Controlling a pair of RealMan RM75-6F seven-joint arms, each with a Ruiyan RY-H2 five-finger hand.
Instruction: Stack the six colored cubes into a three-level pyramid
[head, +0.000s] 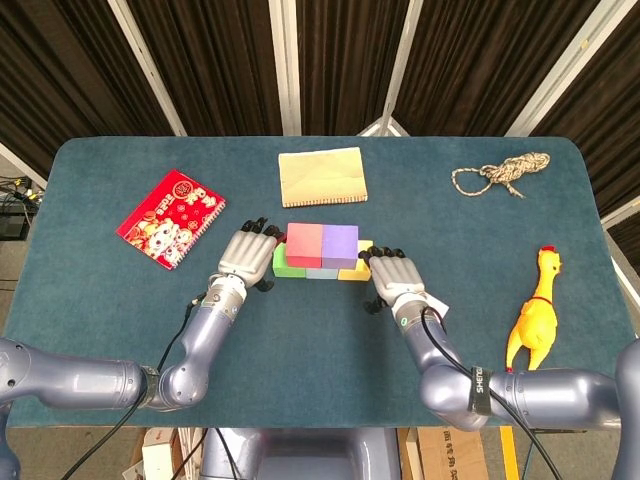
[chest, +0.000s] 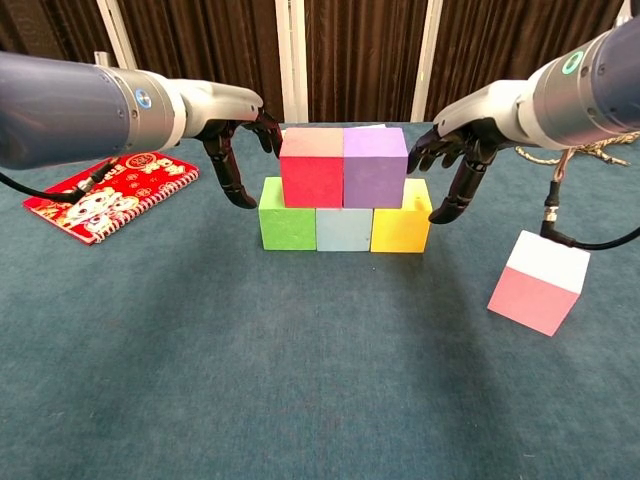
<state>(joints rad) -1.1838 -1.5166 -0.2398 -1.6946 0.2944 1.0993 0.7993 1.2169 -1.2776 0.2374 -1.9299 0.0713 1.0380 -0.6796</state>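
Note:
A green cube (chest: 287, 227), a light blue cube (chest: 343, 230) and a yellow cube (chest: 401, 228) form a row at the table's middle. On top sit a red cube (chest: 311, 167) and a purple cube (chest: 375, 166), side by side and touching. My left hand (chest: 235, 140) hangs with spread fingers by the red cube's left side. My right hand (chest: 455, 160) has its fingertips against the purple cube's right face. Neither holds anything. A pink cube (chest: 538, 283) lies alone to the right. From the head view, the right hand (head: 392, 277) covers most of it.
A red patterned notebook (head: 170, 218) lies at the left and a tan spiral notebook (head: 322, 177) behind the stack. A coil of rope (head: 500, 173) sits at the far right. A yellow rubber chicken (head: 535, 320) lies near the right edge.

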